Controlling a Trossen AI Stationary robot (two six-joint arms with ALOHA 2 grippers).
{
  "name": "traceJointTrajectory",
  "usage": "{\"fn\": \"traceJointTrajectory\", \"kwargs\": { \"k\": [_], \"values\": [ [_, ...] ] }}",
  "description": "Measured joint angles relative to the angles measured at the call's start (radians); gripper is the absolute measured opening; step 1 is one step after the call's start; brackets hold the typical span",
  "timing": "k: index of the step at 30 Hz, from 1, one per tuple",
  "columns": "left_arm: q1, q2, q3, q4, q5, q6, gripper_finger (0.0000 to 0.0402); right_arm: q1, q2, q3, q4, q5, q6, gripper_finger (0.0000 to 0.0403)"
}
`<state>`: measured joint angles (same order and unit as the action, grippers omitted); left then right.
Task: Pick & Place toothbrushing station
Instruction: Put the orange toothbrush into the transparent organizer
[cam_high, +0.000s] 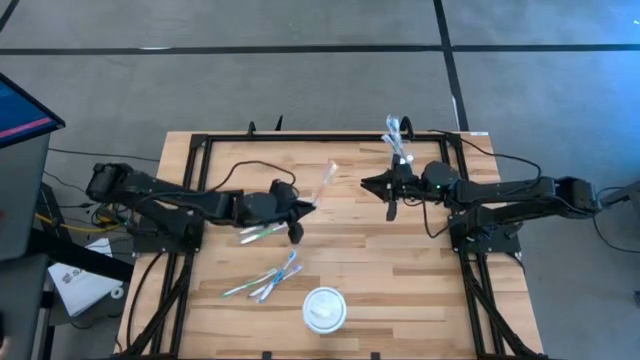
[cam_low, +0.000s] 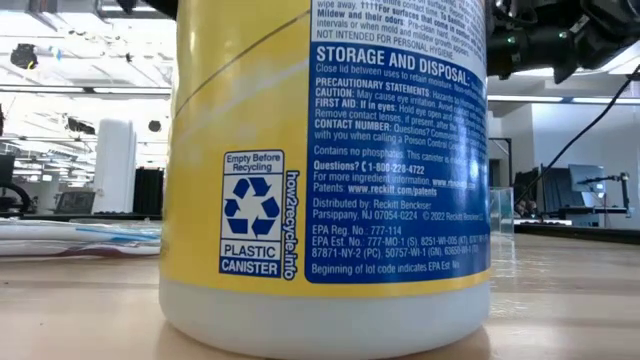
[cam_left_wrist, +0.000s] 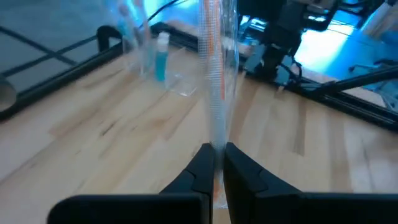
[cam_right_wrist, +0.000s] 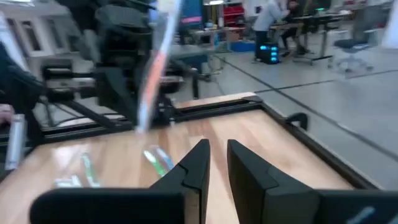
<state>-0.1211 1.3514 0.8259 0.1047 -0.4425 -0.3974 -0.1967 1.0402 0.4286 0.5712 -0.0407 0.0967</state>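
The left gripper (cam_left_wrist: 216, 163) hangs over the middle of the worktop (cam_high: 400, 270), its fingers (cam_left_wrist: 199, 168) pinched on a slim clear-wrapped toothbrush (cam_left_wrist: 217, 81) that angles up toward the far edge. The right gripper (cam_right_wrist: 216, 163), just right of centre, shows a narrow gap between its fingers (cam_right_wrist: 198, 163), with nothing in it. Loose toothbrushes (cam_high: 268, 280) lie toward the near edge, beside a round white disc (cam_high: 325, 308). A clear tumbler (cam_high: 397, 135) holding more sits at the far edge. A yellow plastic canister (cam_low: 320, 170) blocks most of the low view.
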Motion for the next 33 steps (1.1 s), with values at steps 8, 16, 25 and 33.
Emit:
{"fn": "traceJointTrajectory", "kwargs": {
  "k": [8,16,25,33],
  "values": [
    [0.068,0.132,-0.003,0.233,0.07,0.082,0.0006,0.0,0.105,0.0,0.199,-0.093,0.009,0.0048],
    [0.083,0.199,-0.003,0.343,0.073,0.117,0.0006,-0.029,0.126,0.0,0.254,-0.183,0.001,0.0061],
    [0.083,0.269,-0.003,0.483,0.075,0.157,0.0007,-0.04,0.127,0.0,0.278,-0.221,0.009,0.0091],
    [0.083,0.337,-0.003,0.6,0.107,0.189,0.0007,-0.05,0.127,0.0,0.284,-0.221,0.012,0.0129]
  ]
}}
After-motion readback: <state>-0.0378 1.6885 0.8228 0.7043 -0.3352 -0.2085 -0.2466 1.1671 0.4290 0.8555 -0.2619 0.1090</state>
